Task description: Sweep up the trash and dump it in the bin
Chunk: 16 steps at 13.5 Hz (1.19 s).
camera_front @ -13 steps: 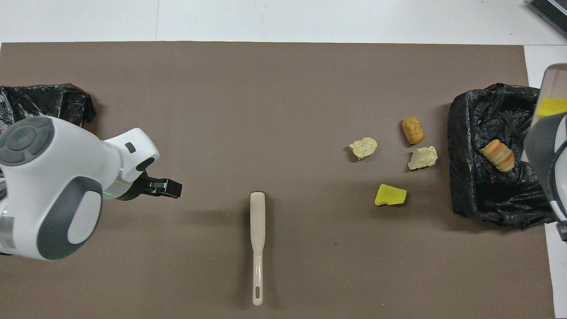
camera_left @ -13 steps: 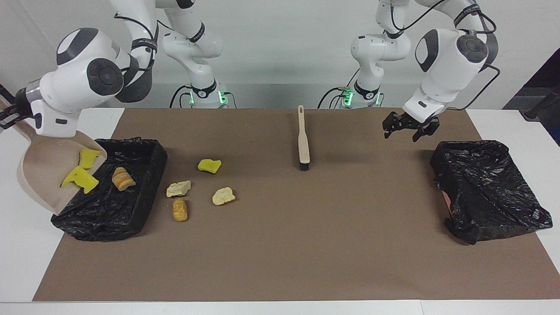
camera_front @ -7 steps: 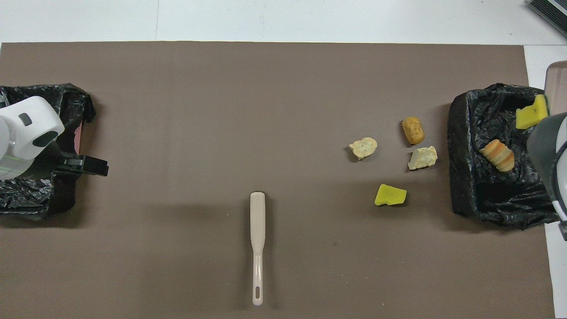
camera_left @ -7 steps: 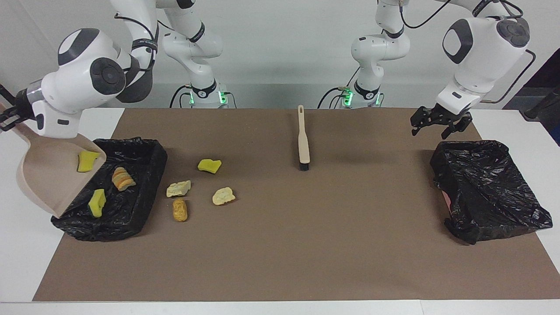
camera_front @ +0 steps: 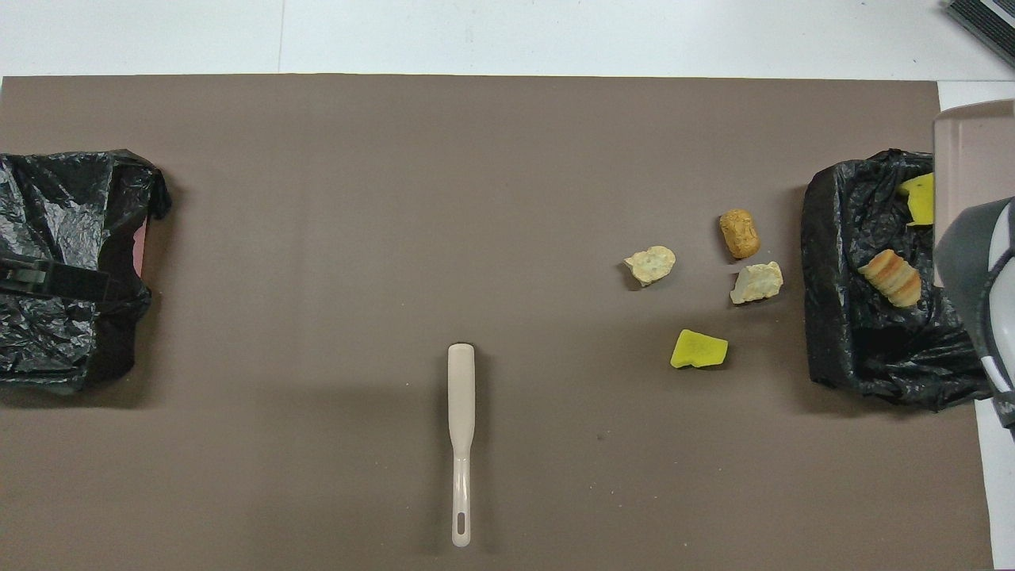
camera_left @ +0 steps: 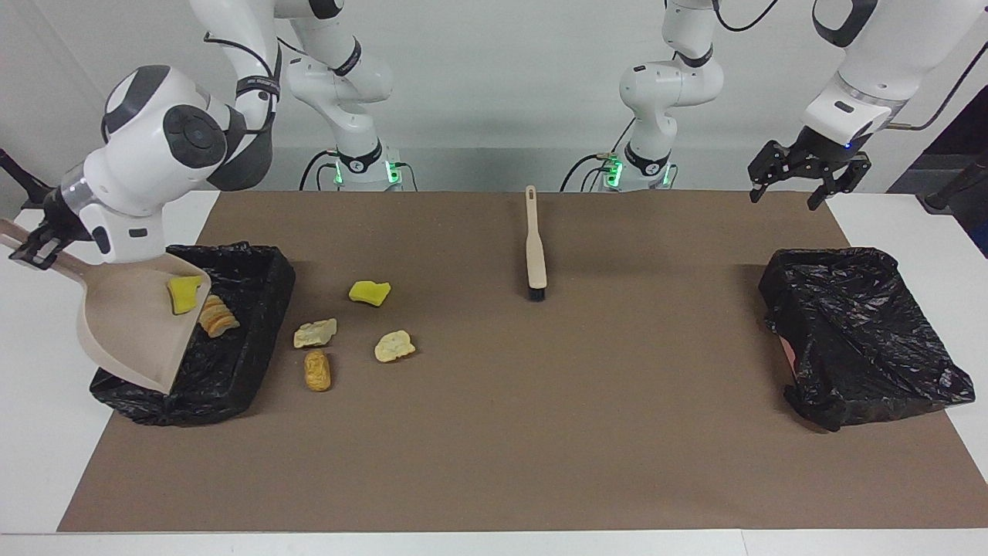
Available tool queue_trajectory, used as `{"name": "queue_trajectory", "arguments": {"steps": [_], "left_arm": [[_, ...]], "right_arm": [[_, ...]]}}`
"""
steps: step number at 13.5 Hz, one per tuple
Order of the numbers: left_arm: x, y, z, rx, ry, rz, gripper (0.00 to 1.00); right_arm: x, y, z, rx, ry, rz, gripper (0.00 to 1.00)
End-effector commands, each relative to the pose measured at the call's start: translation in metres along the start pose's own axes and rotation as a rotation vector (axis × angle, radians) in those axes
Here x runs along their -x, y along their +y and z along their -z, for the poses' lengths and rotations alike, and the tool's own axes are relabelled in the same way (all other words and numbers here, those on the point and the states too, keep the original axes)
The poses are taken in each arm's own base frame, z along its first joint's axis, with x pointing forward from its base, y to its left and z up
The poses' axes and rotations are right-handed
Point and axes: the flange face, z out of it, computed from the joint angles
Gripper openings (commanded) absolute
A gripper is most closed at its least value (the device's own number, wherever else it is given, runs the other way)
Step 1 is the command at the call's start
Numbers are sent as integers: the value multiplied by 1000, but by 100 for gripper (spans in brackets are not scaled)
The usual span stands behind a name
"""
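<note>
counter (camera_left: 46, 432): white | brown mat (camera_left: 540, 432) on it | brush (camera_left: 534, 245) at 12 o'clock | four scraps (camera_left: 316, 333) at 9 | black bag bins (camera_left: 255, 340) at 9 and 3

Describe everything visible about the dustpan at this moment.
The dustpan is a beige, plastic-looking scoop with a long straight handle. The right gripper is shut on the handle and holds the pan tilted, its open mouth pointing down into the black-lined bin at the right arm's end of the table. One yellow sponge chunk sits near the pan's mouth edge. The overhead view shows only part of the pan at the frame's edge.
</note>
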Motion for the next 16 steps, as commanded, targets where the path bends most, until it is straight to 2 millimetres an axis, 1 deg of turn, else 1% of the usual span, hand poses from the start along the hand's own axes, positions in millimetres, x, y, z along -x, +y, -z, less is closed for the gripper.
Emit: {"name": "queue_trajectory", "arguments": {"steps": [1, 2, 3, 5, 7, 9, 10, 11, 13, 14, 15, 16], "left_arm": [[13, -1, 10, -12, -41, 10, 100], [22, 4, 17, -13, -57, 8, 100], [27, 6, 21, -20, -47, 5, 100], [29, 2, 23, -19, -49, 14, 100], [29, 0, 23, -19, -51, 18, 100], [27, 5, 23, -19, -48, 8, 100], [27, 9, 24, -19, -48, 2, 100], [27, 8, 24, -20, -47, 4, 100], [28, 3, 24, -18, -46, 14, 100], [28, 0, 24, -19, -44, 19, 100], [28, 0, 24, -19, -44, 19, 100], [28, 0, 24, -20, -46, 19, 100]], "right_arm": [[5, 4, 20, 60, -128, 95, 0], [8, 8, 32, 84, -186, 108, 0], [10, 8, 33, 86, -211, 112, 0], [7, 7, 34, 84, -193, 95, 0], [10, 6, 32, 77, -166, 73, 0], [8, 1, 30, 60, -47, 28, 0], [16, -4, 35, 64, 21, -24, 0], [14, -6, 39, 62, 69, -51, 0], [19, -10, 46, 64, 163, -100, 0], [21, -11, 49, 61, 240, -130, 0], [24, -16, 47, 41, 338, -173, 0], [21, -17, 48, 34, 407, -196, 0]]}}
